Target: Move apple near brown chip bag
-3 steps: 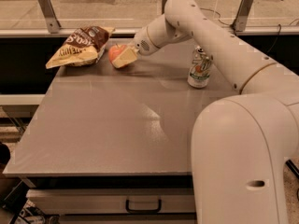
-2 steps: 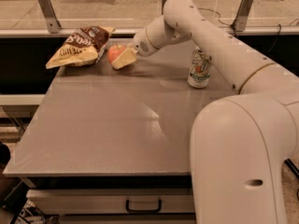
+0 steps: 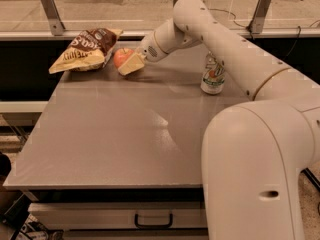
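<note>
Camera view: almost nothing has shifted over the last second. The gripper stays at the far left of the table, its claw opening right by the apple. The apple sits low, just beside the right edge of the chip bag, well apart from the can. The grasp looks still to come, and closing on the apple seems the next step.

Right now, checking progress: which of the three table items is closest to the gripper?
The apple: the gripper is right against it, beside the brown chip bag; the soda can stands apart.
</note>
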Robot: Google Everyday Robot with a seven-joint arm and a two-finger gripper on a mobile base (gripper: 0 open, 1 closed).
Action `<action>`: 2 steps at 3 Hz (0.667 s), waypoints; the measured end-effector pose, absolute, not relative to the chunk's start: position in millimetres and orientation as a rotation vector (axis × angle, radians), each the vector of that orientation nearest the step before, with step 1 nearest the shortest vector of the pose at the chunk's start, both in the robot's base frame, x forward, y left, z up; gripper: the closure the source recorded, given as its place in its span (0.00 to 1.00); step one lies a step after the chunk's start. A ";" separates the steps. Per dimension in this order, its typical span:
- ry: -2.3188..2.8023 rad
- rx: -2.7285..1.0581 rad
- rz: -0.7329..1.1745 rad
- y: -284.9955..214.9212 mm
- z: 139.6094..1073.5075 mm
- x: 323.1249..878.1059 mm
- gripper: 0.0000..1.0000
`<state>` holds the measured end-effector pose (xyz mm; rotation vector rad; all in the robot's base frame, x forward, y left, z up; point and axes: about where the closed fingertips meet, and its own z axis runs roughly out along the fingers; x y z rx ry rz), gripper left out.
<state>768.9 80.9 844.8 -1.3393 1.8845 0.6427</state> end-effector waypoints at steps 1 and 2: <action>1.885 -1.343 0.647 83.6 842.4 768.5 0.13; 1.886 -1.347 0.652 86.4 840.0 768.1 0.00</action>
